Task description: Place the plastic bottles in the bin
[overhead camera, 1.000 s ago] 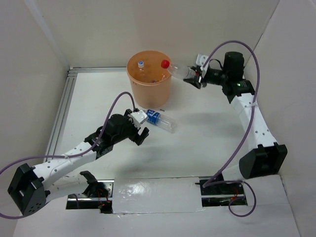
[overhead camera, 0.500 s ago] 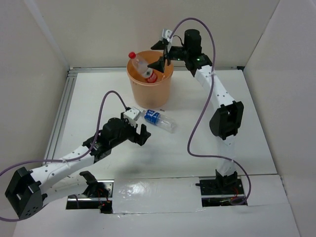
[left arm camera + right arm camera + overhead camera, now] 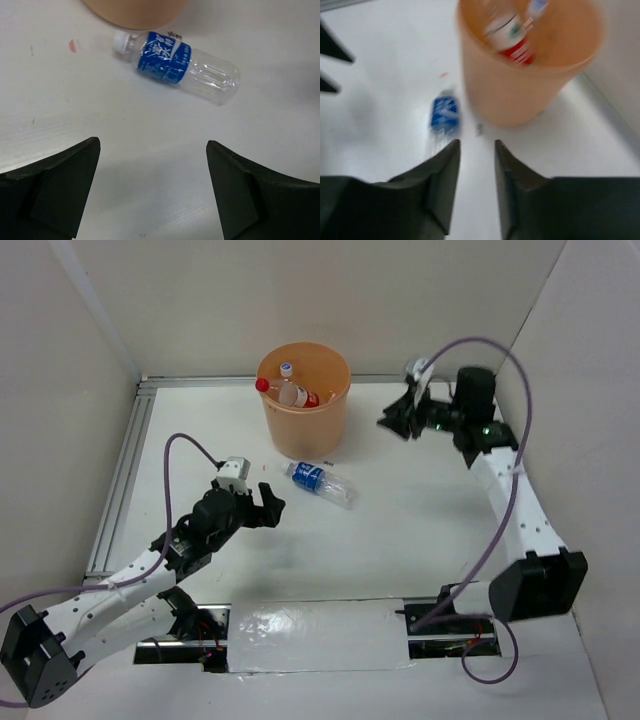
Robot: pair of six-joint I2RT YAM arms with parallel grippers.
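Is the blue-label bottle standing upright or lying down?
Lying on its side: the blue-label bottle rests flat on the table, cap pointing toward the bin.

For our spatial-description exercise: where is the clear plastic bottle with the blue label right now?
In the top view, the clear blue-labelled plastic bottle lies on its side just below the round orange-peach plastic bin, right of the left gripper.

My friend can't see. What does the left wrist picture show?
A clear bottle with a blue label lies on its side on the white table, near the orange bin. The left gripper has black jaws, open and empty.
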